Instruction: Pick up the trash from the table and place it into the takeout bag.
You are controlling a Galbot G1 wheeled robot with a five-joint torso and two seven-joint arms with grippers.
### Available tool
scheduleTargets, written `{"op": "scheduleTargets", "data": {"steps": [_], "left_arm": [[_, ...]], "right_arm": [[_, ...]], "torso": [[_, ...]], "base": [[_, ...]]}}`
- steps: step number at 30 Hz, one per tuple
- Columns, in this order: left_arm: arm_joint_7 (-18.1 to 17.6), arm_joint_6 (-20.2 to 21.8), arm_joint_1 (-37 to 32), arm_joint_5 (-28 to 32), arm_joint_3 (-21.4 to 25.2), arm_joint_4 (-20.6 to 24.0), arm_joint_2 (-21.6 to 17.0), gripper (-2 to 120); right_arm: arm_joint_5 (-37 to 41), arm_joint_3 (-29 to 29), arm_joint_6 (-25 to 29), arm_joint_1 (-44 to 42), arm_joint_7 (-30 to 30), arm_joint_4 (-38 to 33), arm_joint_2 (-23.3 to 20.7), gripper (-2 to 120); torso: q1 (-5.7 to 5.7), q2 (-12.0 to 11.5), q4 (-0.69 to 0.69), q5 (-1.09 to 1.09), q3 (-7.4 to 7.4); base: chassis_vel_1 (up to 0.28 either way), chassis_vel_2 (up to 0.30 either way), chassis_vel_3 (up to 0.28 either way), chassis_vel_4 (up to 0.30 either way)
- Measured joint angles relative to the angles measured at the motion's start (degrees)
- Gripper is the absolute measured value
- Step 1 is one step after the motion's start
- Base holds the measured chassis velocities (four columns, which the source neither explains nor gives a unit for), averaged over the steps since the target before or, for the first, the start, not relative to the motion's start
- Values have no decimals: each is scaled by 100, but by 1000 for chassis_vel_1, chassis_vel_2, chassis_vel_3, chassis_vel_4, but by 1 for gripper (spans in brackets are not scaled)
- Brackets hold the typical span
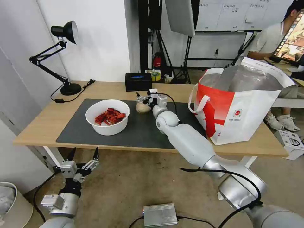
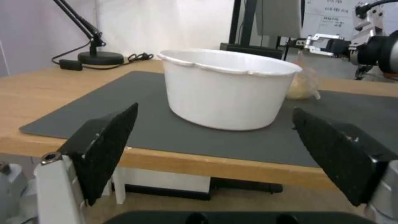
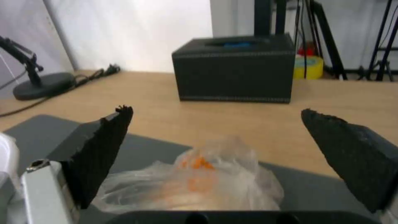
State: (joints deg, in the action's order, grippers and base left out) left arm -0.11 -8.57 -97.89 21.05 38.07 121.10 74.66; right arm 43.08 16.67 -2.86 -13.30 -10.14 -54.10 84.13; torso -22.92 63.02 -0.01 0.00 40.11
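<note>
On the table (image 1: 41,123), a dark grey mat (image 1: 142,129) carries the trash. A white bowl of red shells (image 1: 107,117) stands at its left. A plastic-wrapped beige lump (image 1: 142,108) lies mid-mat at the far edge. My right gripper (image 1: 144,97) hovers open just above the lump (image 3: 199,183), one finger (image 3: 104,149) on each side. The takeout bag (image 1: 240,104) stands open at the table's right end, its foil lining showing. Just off the front edge, my left gripper (image 1: 83,156) stands open, facing the bowl (image 2: 226,90) from under rim height.
A black box (image 1: 138,81) sits at the table's far edge, just beyond the lump. A black desk lamp (image 1: 66,57) and its cable occupy the far left corner. On the floor lie a grey metal unit (image 1: 160,214) and a white bin (image 1: 12,202).
</note>
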Motion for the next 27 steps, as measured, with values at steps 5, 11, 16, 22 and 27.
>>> {"op": "scheduleTargets", "data": {"steps": [5,11,16,22,27], "left_arm": [[9,-2,-9,-6,13,14,14,100],[19,-6,-7,-20,5,-29,34,100],[25,-12,10,-45,-16,-69,72,100],[28,-15,22,-48,-13,-87,88,100],[31,-23,26,-48,-9,-121,90,100]], "right_arm": [[62,47,-315,5,-1,23,1,100],[62,104,-420,70,49,220,47,100],[30,56,-428,91,122,524,219,100],[-99,-39,-397,86,136,719,387,100],[-186,-52,-380,109,159,884,434,100]], "torso": [[0,1,1,0,0],[0,0,0,0,0],[0,1,1,0,0],[0,0,1,0,0],[0,1,0,0,0]], "base": [[0,0,0,0],[0,0,0,0],[0,0,0,0],[0,0,0,0],[0,0,0,0]]}}
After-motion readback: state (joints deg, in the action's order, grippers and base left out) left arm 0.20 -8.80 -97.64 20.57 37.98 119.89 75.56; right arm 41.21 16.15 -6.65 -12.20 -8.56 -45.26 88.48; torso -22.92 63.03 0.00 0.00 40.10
